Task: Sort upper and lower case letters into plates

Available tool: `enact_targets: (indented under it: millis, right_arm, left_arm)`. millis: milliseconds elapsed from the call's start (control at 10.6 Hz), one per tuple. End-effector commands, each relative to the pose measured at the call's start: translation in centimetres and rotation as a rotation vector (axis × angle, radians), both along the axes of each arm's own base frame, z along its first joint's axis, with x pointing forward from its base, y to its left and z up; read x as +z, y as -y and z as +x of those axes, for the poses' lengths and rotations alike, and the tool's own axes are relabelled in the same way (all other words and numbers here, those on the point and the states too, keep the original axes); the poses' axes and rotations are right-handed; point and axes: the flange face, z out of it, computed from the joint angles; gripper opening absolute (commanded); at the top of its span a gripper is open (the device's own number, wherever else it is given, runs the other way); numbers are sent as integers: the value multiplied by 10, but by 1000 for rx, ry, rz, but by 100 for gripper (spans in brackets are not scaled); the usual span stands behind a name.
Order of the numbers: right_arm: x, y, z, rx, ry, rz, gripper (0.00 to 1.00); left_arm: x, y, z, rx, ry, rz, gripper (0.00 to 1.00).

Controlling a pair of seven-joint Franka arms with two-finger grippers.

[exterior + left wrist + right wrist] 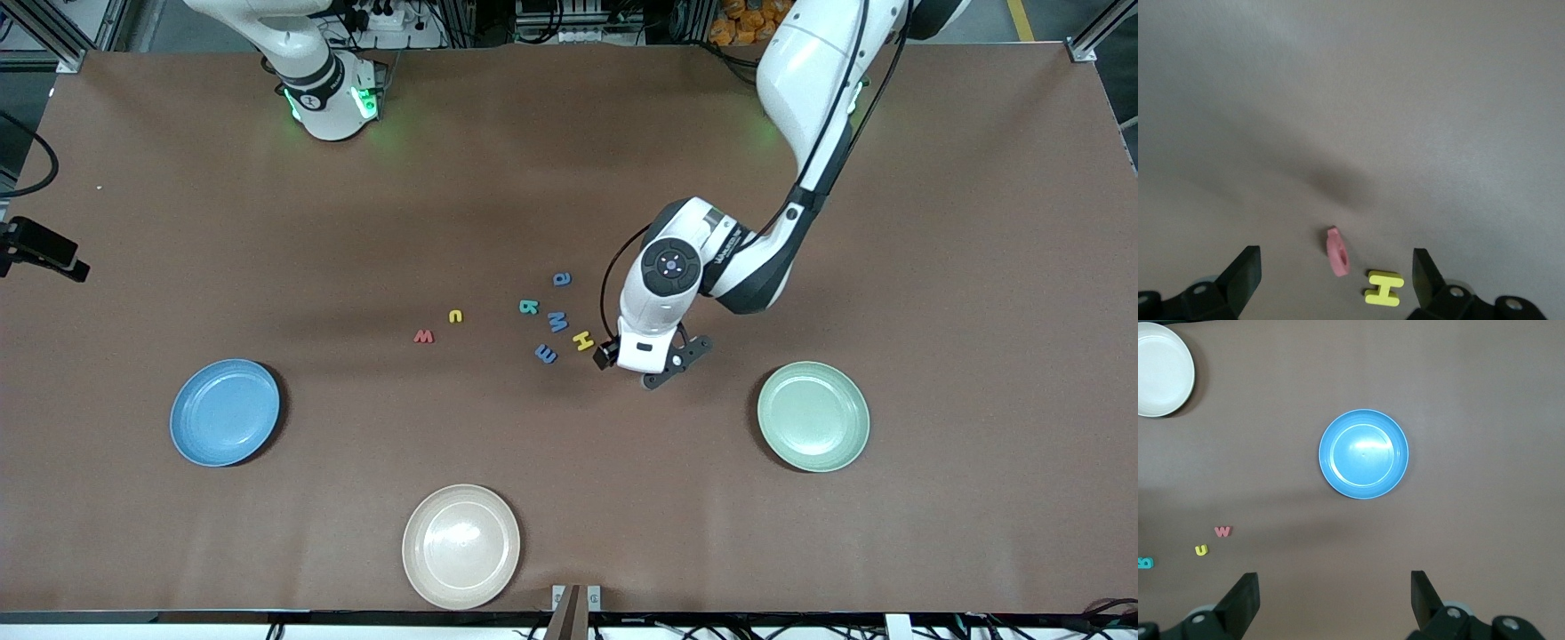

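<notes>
Brown table [933,267], letters clustered mid-table, clear of every edge: seven small flat foam letters visible in the front view — red "w" [424,336], yellow "u" [455,316], teal letter [529,308], blue "a" [561,279], blue "M" [557,322], blue "E" [546,354], yellow "H" [583,340]; an eighth, a pink-red rounded piece [1337,251], shows on edge beside the H in the left wrist view. Plates, three: round blue plastic plate [224,412] toward the right arm's end, pale mint green plate [813,416] toward the left arm's end, cream plate [460,546] by the near edge. Left gripper [658,369] low over the table beside the H, fingers wide apart, holding nothing. Right gripper [1335,603] waits high over the table, fingers wide apart, empty.
</notes>
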Motion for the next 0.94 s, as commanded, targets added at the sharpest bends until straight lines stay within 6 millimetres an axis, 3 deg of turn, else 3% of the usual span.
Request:
enact_targets:
  millis: [0,282,470,752,846]
  right_arm:
    - [-5,7,0,-12,-14,18,100]
    - [-18,19,7,-29,-25,17,100]
    - [-21,21,8,-32,-31,17,100]
    - [-29,16,12,-25,-43,19,100]
    - [-31,15,14,-23,-48,19,100]
  left_arm:
    - [-19,11,-1,75,-1,-16,100]
    - [-42,19,-9,102,-11,-21,100]
    - [-47,19,-11,115,-21,-17,88]
    - [-52,18,-13,115,-28,-11,30]
    - [-55,18,-13,114,-30,-8,21]
